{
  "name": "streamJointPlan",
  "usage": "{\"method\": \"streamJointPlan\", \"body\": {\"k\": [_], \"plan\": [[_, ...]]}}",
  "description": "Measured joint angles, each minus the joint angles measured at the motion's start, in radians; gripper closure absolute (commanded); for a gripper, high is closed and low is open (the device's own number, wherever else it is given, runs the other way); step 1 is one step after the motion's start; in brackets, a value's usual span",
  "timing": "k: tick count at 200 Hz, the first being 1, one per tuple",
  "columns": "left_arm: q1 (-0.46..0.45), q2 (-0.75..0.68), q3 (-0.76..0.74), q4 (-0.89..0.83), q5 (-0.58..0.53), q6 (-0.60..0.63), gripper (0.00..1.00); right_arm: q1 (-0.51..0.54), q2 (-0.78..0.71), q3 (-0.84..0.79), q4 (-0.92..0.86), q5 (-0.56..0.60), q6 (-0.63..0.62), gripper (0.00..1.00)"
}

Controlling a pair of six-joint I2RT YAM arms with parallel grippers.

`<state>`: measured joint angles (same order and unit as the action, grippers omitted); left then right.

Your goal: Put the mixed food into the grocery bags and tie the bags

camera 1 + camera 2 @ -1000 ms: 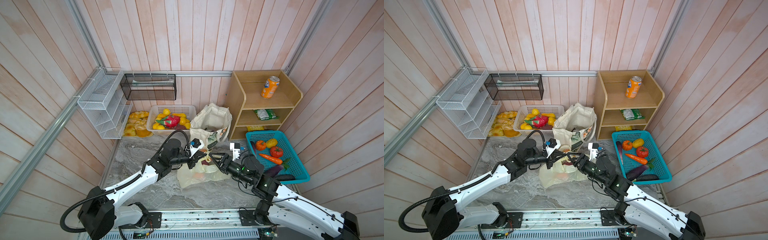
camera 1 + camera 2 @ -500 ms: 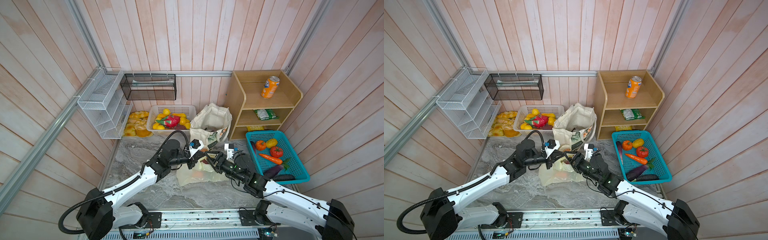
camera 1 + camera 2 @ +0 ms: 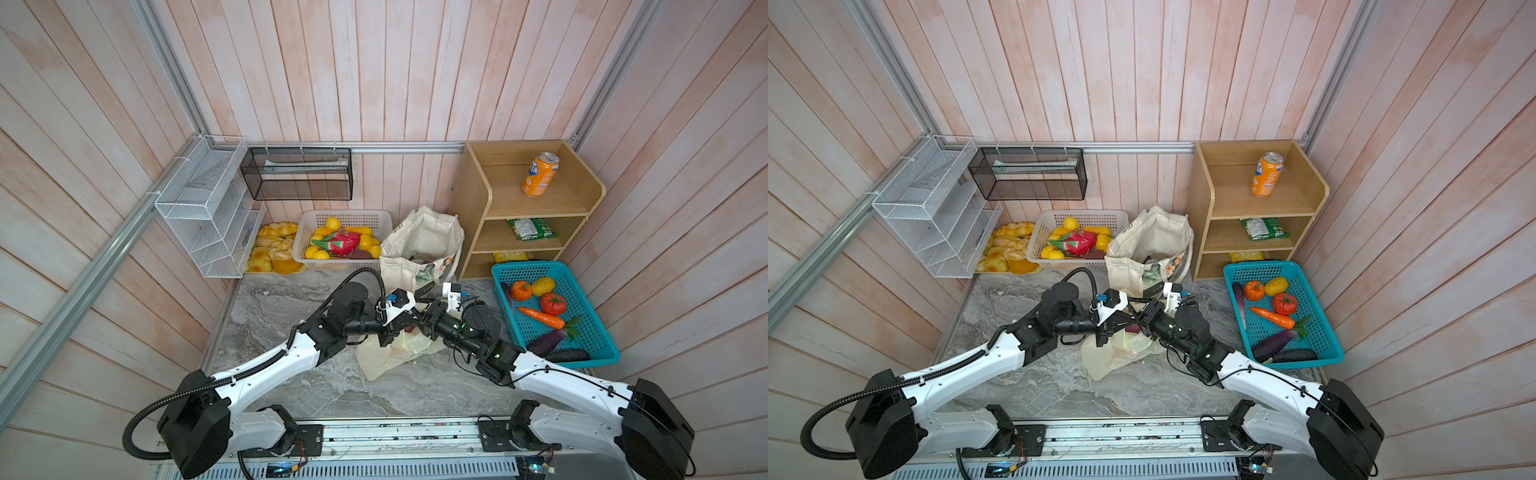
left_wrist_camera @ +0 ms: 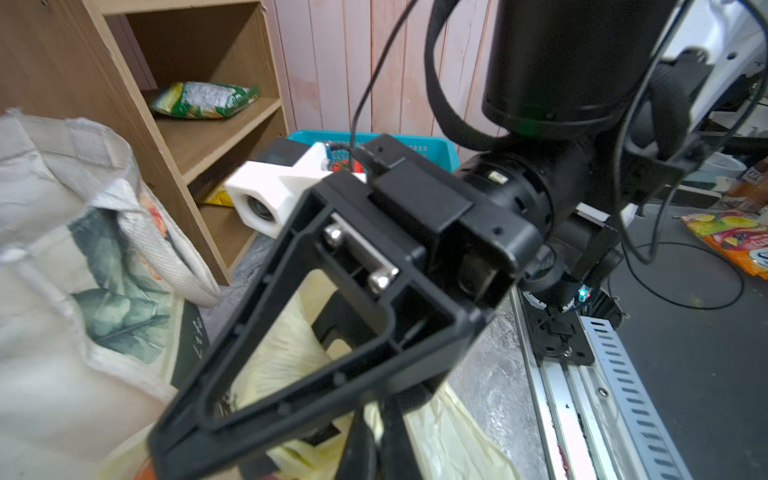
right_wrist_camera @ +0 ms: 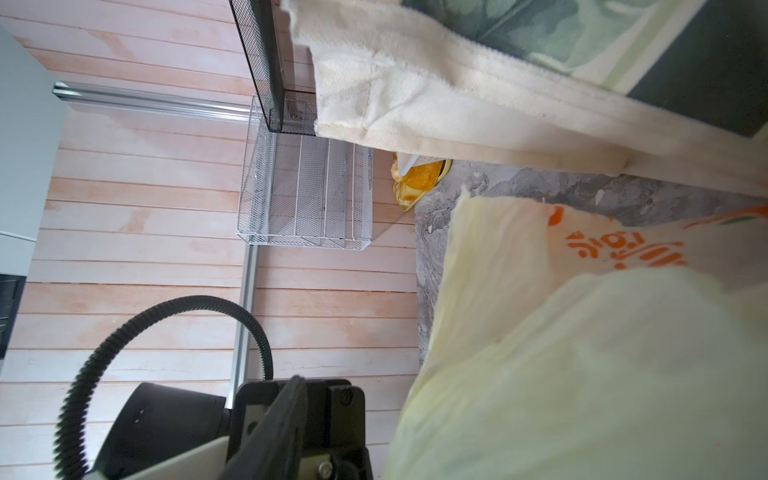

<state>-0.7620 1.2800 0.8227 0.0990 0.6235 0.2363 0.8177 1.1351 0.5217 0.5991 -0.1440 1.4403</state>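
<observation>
**Counter** (image 3: pixel 291 299): grey marbled slab. The left fingers (image 4: pixel 357 453) and right fingers (image 3: pixel 419 323) meet tip to tip over its middle.

**Shelf unit** (image 3: pixel 478 195): wooden, three tiers, at the back. Beyond and to the right of the right fingers, well apart.

**Wire rack** (image 3: pixel 208 208): white, on the side wall, well apart from the left fingers.

**Canvas tote** (image 3: pixel 419 245): cream with a green leaf print, upright and gaping, just beyond both sets of fingers. Something dark lies inside; I cannot make it out.

**Teal basket** (image 3: pixel 582 299): near the right fingers on their right. Holds vegetables (image 3: pixel 540 318).

**Mesh basket** (image 3: pixel 299 174): black, hung on the back wall, well beyond the left fingers.

**White basket** (image 3: pixel 345 214): holds fruit (image 3: pixel 340 243). Beyond the left fingers, beside the tote.

**Plastic bag** (image 3: pixel 395 353): pale yellow, crinkled, with orange print. Slumped on the counter directly beneath the fingers, its top drawn up to them.

**Left fingers**: clenched on a fold of the plastic bag, with yellow film showing between them.

**Right fingers**: over the bag's mouth. They are hidden, so I cannot tell whether they are released or clenched.

**Soda can** (image 3: pixel 539 174): orange, upright on the top shelf, well apart from the fingers.

**Green packet** (image 3: pixel 532 228): lying on the middle shelf, well apart from the fingers.

**Dark-red item** (image 3: pixel 409 330): small, at the bag's mouth, just beneath the fingers. Its kind is not discernible.
</observation>
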Motion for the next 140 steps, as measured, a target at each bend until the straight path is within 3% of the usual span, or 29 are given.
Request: {"method": "streamJointPlan", "body": {"k": [12,26,37,60,112,140], "plan": [[0.0,0.008,0.002,-0.01,0.0,0.003,0.96,-0.019,0.024,0.0,0.013,-0.026,-0.02,0.92],[0.002,0.009,0.001,-0.011,-0.008,-0.002,0.84,-0.046,0.042,0.001,0.036,-0.066,-0.039,1.0],[-0.002,0.006,-0.003,0.0,-0.008,-0.008,0.75,-0.061,0.043,0.001,0.049,-0.095,-0.065,1.0],[-0.016,-0.023,-0.037,0.047,-0.028,-0.056,0.66,-0.093,0.033,-0.002,0.068,-0.173,-0.126,1.0],[0.04,-0.214,-0.182,0.182,-0.117,-0.19,0.55,-0.223,-0.068,-0.056,0.096,-0.375,-0.28,1.0],[0.082,-0.239,-0.198,0.233,-0.161,-0.256,0.55,-0.281,-0.082,-0.084,0.124,-0.475,-0.336,1.0]]}}
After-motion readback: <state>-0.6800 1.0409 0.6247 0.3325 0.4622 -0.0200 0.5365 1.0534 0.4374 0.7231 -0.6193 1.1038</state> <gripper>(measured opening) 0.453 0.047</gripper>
